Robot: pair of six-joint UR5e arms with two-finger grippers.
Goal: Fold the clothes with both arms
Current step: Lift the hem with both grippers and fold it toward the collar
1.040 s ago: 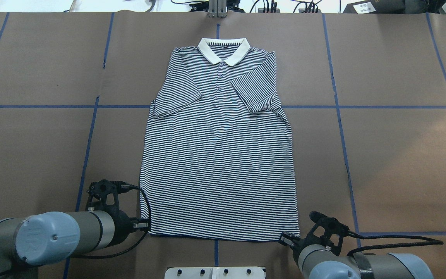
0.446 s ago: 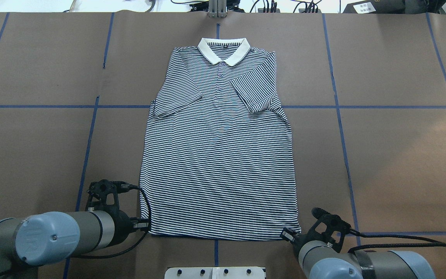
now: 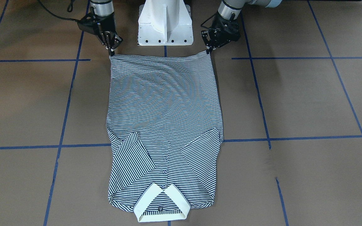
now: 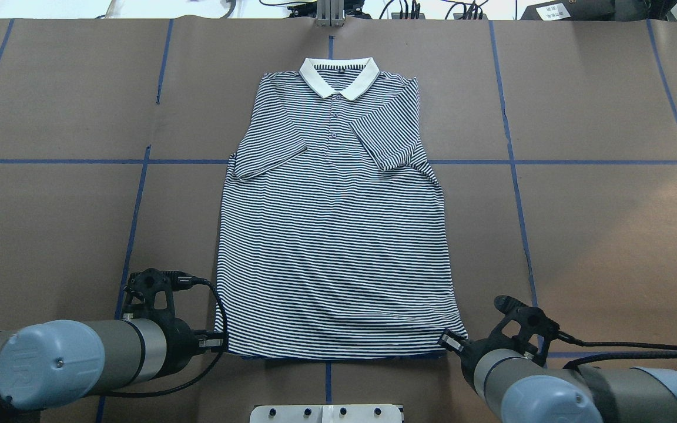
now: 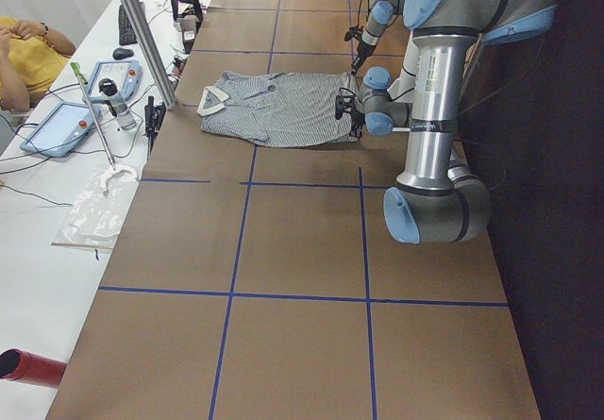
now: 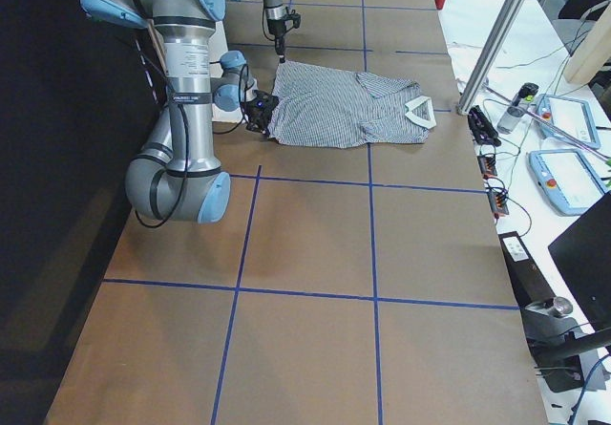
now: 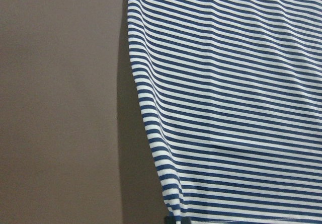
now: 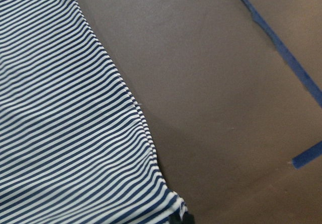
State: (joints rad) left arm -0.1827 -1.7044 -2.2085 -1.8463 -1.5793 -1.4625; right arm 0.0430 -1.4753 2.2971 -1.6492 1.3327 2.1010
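**Polo shirt** (image 4: 332,235): one, short-sleeved, thin navy-and-white stripes. It lies face up in the middle of the table (image 4: 609,235), with the collar end on the far side from the robot and the hem end nearest the robot's base. Both sleeves (image 4: 268,150) are folded inward across the chest, so the outline is a long rectangle. The cream collar (image 4: 338,79) is spread open, and small buttons (image 4: 334,135) run down the placket beneath it.

**Left gripper** (image 4: 221,342): at the hem corner on the robot's left, jaws closed onto the cloth. Its wrist camera shows a dark fingertip (image 7: 174,219) right at the striped corner. The shirt's edge there is drawn slightly off the table, with a shadow beside it.

**Right gripper** (image 4: 449,342): at the opposite hem corner, likewise pinched onto the fabric. The corner is pulled to a small peak at its tips.

**Left arm** (image 4: 80,358), **right arm** (image 4: 538,393): grey with light blue joint caps and trailing black cables. They reach low from either side of the white pedestal base (image 3: 165,22).

**Hem between the two grippers**: stretched in a near-straight line, with slight ripples in the cloth just behind it.

**Table surface**: brown covering marked into large squares by blue tape lines (image 4: 515,176).

**Side bench**: a person in a yellow sleeve (image 5: 24,57) sits at it, with handheld control tablets (image 5: 61,127) lying there.
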